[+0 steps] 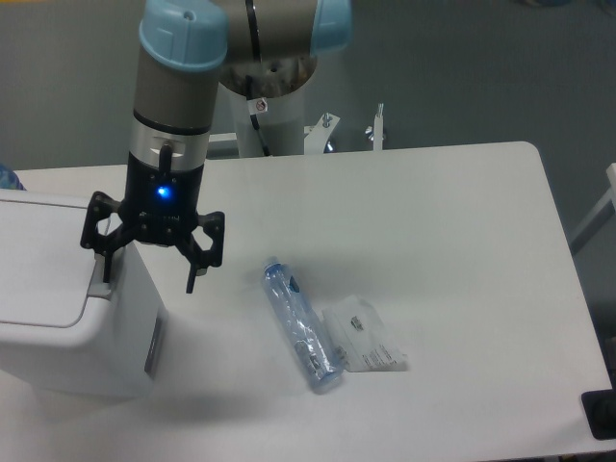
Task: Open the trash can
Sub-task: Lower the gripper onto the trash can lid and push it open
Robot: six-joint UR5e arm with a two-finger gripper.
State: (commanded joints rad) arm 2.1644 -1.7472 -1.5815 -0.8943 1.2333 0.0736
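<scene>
- Fixed camera view: white table [452, 221] seen from above and in front, robot arm [188, 87] reaching down from the back edge.
- Trash can [58, 289] at the left edge of the table, partly cut off by the frame; lid down and flat, grey push tab [99, 285] on the rim at its right side.
- Gripper [149, 277] spread wide open, holding nothing, blue light lit on its body.
- Left fingertip right over the grey tab, contact impossible to judge; right fingertip hanging off the bin's right side above bare table.
- Clear plastic bottle [303, 327] lying on its side near the table's middle, well apart from the bin.
- Small clear packet [366, 342] just beside the bottle, on its right.
</scene>
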